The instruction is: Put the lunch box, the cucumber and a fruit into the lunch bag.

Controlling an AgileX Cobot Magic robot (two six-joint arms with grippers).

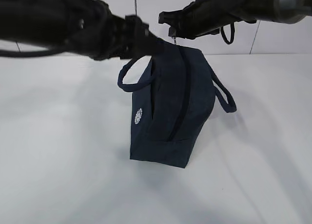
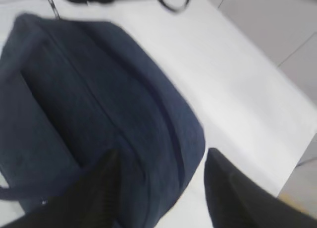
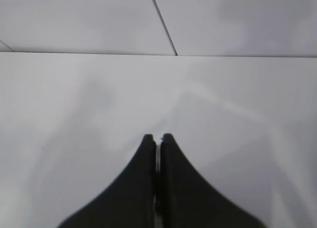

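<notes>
Judging by its sag, the lunch bag (image 1: 168,107) mid-bench (image 1: 58,175) is soft, light fabric; grip the zipper pull at twelve o'clock. My left end effector (image 2: 161,188) straddles its corner, parted, empty; my right end effector (image 3: 157,141) is pinched closed on the zipper pull.

The large boxy dark navy lunch bag (image 1: 170,112) looks to be woven cloth, matt and slightly coarse, with no shine on its panels. Its two loop handles, left (image 1: 134,78) and right (image 1: 224,95), seem to be the same dull fabric, folded into narrow straps. A small white round emblem (image 1: 138,116) on the near left side looks printed or stitched; which cannot be told. The broad white table (image 1: 58,151) is smooth, with a soft satin sheen carrying faint shadows. The black left gripper fingers (image 2: 96,198) appear ribbed and matt, like hard plastic or rubber. The black right gripper fingers (image 3: 171,188) look smooth and dull.
</notes>
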